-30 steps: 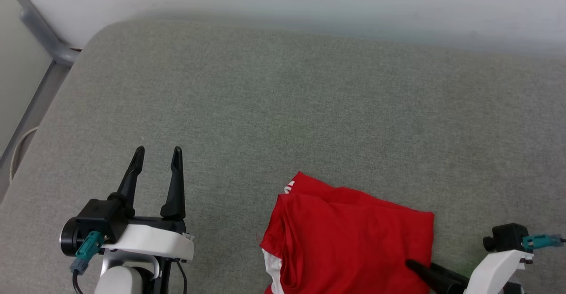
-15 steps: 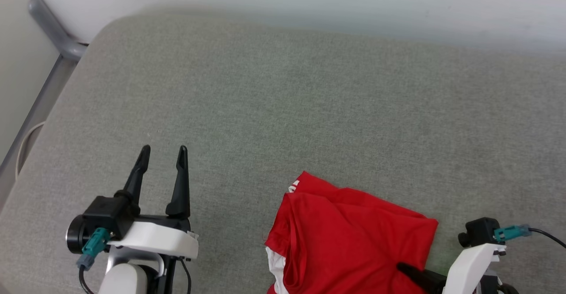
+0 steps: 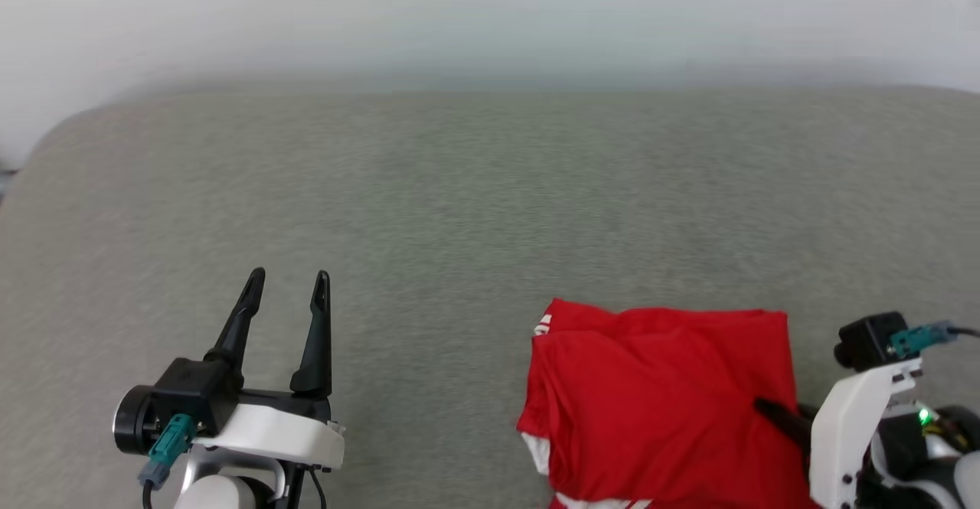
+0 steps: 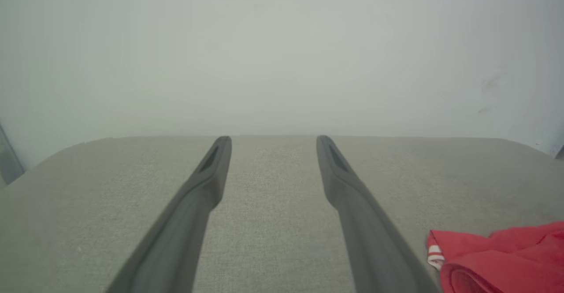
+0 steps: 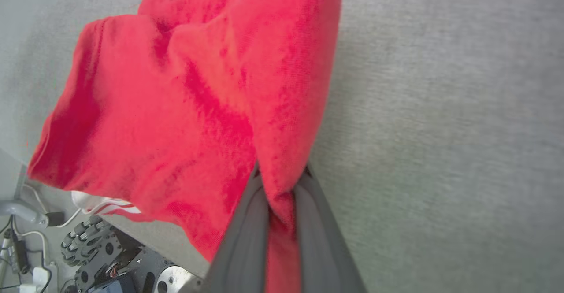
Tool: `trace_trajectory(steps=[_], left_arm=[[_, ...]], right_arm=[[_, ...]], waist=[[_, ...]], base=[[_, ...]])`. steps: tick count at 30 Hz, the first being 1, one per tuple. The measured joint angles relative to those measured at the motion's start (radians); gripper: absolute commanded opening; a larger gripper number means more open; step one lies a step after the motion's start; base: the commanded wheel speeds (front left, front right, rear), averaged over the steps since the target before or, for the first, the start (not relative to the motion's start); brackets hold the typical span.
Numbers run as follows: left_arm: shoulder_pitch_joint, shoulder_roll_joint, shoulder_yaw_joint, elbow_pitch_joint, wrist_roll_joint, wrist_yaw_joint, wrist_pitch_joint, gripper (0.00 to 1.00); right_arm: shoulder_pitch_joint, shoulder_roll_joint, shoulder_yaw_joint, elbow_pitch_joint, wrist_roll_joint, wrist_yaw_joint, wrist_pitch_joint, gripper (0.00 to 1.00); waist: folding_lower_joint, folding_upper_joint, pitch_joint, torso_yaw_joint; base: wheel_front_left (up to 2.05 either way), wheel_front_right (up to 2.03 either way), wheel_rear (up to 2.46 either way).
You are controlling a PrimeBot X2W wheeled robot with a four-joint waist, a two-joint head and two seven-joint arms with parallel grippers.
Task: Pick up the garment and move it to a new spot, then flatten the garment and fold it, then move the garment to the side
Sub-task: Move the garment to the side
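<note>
Though folded, garment [image 3: 658,402] in R gripper [image 5: 282,170]

Lab-like room, grey padded surface [image 3: 459,226], bare pale wall [image 3: 490,11]

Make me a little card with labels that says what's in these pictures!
shirt: red with white trim, folded in layers, on the grey pad
right gripper: shut, pinching the shirt's edge
left gripper: open, holding nothing, apart from the shirt
wall: pale, behind the pad
</note>
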Motion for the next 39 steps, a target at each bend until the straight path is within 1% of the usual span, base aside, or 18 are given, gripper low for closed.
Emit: trace_trajectory(steps=[5, 12, 15, 19, 23, 27, 34, 39], left_arm=[[-0.004, 0.007, -0.008, -0.027, 0.011, -0.002, 0.000, 1.00], [-0.060, 0.035, -0.037, -0.065, 0.025, -0.004, 0.000, 1.00], [-0.071, 0.068, -0.050, -0.077, 0.039, -0.004, 0.000, 1.00], [-0.102, 0.110, -0.064, -0.107, 0.043, -0.004, 0.009, 1.00], [-0.135, 0.141, -0.084, -0.161, 0.042, -0.004, 0.041, 1.00], [-0.178, 0.175, -0.100, -0.227, 0.035, -0.004, 0.078, 1.00], [-0.259, 0.234, -0.106, -0.363, 0.028, -0.005, 0.143, 1.00], [-0.313, 0.251, -0.123, -0.436, 0.029, -0.005, 0.173, 1.00]], right_arm=[[-0.049, -0.044, 0.003, -0.052, -0.051, 0.000, 0.030, 0.00], [-0.125, -0.095, 0.016, -0.086, -0.091, 0.000, 0.023, 0.00], [-0.162, -0.113, 0.009, -0.069, -0.107, 0.000, 0.004, 0.00], [-0.231, -0.133, -0.028, -0.013, -0.124, 0.000, -0.038, 0.00], [-0.293, -0.150, -0.079, 0.070, -0.132, 0.000, -0.091, 0.00], [-0.367, -0.156, -0.136, 0.156, -0.133, 0.000, -0.154, 0.00], [-0.491, -0.156, -0.271, 0.282, -0.156, 0.000, -0.239, 0.00], [-0.558, -0.178, -0.372, 0.386, -0.206, 0.000, -0.308, 0.00]], waist=[[0.0000, 0.0000, 0.015, -0.122], [0.0000, 0.0000, 0.079, -0.284], [0.0000, 0.0000, 0.126, -0.336], [0.0001, 0.0000, 0.200, -0.387], [0.0001, 0.0000, 0.275, -0.417], [0.0001, 0.0000, 0.348, -0.426], [0.0001, -0.0001, 0.483, -0.413], [0.0002, 0.0000, 0.574, -0.396]], base=[[0.00, 0.00, 0.00], [0.00, 0.00, 0.00], [0.00, 0.00, 0.00], [0.00, 0.00, 0.00], [0.00, 0.00, 0.00], [0.00, 0.00, 0.00], [0.00, 0.00, 0.00], [0.00, 0.00, 0.00]])
